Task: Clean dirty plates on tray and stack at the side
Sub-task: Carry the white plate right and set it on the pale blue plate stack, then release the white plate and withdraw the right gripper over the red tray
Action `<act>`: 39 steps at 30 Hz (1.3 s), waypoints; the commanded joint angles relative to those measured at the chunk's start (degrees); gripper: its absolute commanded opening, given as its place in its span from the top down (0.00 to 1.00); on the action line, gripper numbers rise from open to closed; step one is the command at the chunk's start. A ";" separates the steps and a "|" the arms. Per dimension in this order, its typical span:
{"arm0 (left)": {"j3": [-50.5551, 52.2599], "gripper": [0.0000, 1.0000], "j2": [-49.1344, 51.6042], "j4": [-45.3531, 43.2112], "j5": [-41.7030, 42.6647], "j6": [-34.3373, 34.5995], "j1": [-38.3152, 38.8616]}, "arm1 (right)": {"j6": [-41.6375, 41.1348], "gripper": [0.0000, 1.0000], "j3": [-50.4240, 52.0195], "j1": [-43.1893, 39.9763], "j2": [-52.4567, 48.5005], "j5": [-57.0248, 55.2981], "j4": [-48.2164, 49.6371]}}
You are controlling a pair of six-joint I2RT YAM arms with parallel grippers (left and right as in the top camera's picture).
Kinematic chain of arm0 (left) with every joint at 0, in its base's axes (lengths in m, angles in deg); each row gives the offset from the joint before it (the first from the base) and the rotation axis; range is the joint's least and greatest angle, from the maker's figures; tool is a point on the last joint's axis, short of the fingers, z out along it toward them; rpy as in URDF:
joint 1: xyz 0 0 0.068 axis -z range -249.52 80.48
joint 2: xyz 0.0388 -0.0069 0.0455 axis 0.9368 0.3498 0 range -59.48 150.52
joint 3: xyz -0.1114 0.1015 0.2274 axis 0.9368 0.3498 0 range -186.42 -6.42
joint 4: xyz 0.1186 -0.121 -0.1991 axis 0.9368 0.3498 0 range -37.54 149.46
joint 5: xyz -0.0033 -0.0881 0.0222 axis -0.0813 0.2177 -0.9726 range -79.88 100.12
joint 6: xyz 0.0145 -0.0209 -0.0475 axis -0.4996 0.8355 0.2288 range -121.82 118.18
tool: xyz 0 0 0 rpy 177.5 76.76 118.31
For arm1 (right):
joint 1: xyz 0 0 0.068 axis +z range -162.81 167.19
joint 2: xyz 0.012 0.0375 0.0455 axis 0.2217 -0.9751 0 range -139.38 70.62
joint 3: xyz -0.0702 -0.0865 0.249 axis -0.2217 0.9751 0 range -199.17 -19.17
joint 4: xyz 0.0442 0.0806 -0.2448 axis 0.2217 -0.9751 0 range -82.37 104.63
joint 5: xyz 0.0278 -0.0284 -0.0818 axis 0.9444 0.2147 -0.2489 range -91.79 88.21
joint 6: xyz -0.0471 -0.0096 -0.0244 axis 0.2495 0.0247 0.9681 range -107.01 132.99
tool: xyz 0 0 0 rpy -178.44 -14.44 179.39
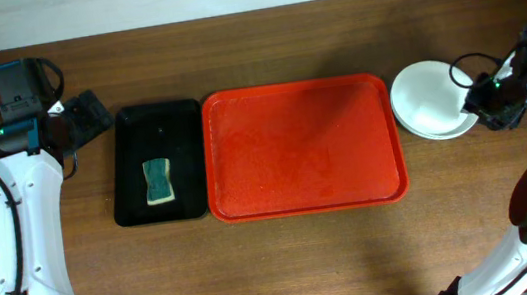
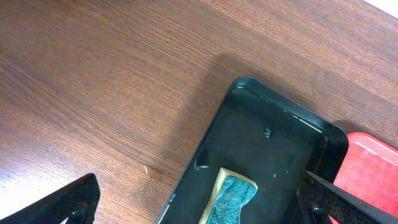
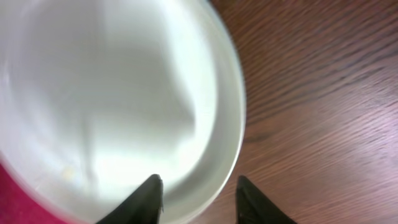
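Left gripper (image 1: pixel 93 116): jaws spread wide, holding nothing, hanging over bare table (image 1: pixel 288 265) just off the far left corner of the black tray (image 1: pixel 184 157). Sponge (image 1: pixel 158 182) lies flat in that tray, toward its near end, untouched by me.

Middle: the tray (image 1: pixel 304 152), red-orange, has no plate on it. Surface looks bare; faint sheen only.

Right: the dirty plates (image 1: pixel 429 97) sit stacked on the table just beside the tray's right edge, white one on top. At least two rims show, slightly offset; I cannot count the full stack.

Right gripper (image 3: pixel 200 190): jaws apart, straddling the stack's right rim, one finger inside the bowl, one outside. The gap looks wider than the rim, so I judge no pinch.

Judgement: stacking is all but done; the step is letting go cleanly. Keep the jaws wide, rise straight up off the rim, no sideways pull, or the inner finger could drag the top plate askew.
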 commanded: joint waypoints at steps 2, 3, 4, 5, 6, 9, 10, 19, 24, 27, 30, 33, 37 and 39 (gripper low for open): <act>-0.09 0.01 -0.02 -0.07 0.37 0.42 -0.11 | -0.33 0.38 0.22 1.09 1.88 -3.41 -0.33; -0.11 0.01 -0.02 -0.07 0.37 0.42 -0.11 | -0.33 0.34 0.22 1.09 1.88 -3.34 -0.59; -0.09 0.01 -0.02 -0.07 0.37 0.42 -0.11 | -0.33 0.27 0.22 1.11 1.88 -3.28 -1.16; -0.09 0.01 -0.02 -0.07 0.37 0.42 -0.11 | -0.33 0.24 0.22 1.20 1.88 -2.82 -1.49; -0.09 0.01 -0.02 -0.07 0.37 0.42 -0.11 | -0.31 0.24 0.22 1.46 1.88 -1.95 -1.77; -0.09 0.01 -0.02 -0.07 0.37 0.42 -0.11 | 2.45 0.23 0.22 3.82 1.88 1.90 -1.75; -0.09 0.01 -0.02 -0.07 0.37 0.42 -0.11 | 3.43 0.20 0.22 5.35 1.88 2.05 -1.68; -0.09 0.01 -0.02 -0.07 0.37 0.42 -0.11 | 10.29 0.01 0.22 24.15 1.88 -3.61 -0.02; -0.09 0.01 -0.02 -0.07 0.37 0.42 -0.11 | 10.27 0.01 0.22 31.45 1.88 -3.56 0.61; -0.09 0.01 -0.02 -0.09 0.37 0.42 -0.11 | 10.25 0.01 0.22 34.34 1.88 -3.54 0.63; -0.09 0.01 -0.02 -0.07 0.37 0.42 -0.11 | 10.27 0.01 0.22 36.04 1.88 -3.56 0.63; -0.09 0.01 -0.02 -0.07 0.37 0.42 -0.11 | 10.27 0.01 0.22 36.50 1.88 -3.54 0.63; -0.11 0.01 -0.02 -0.07 0.37 0.42 -0.11 | 10.27 0.01 0.22 36.33 1.88 -3.54 0.63; -0.09 0.01 -0.02 -0.07 0.37 0.42 -0.11 | 10.27 0.01 0.22 36.33 1.88 -3.56 0.63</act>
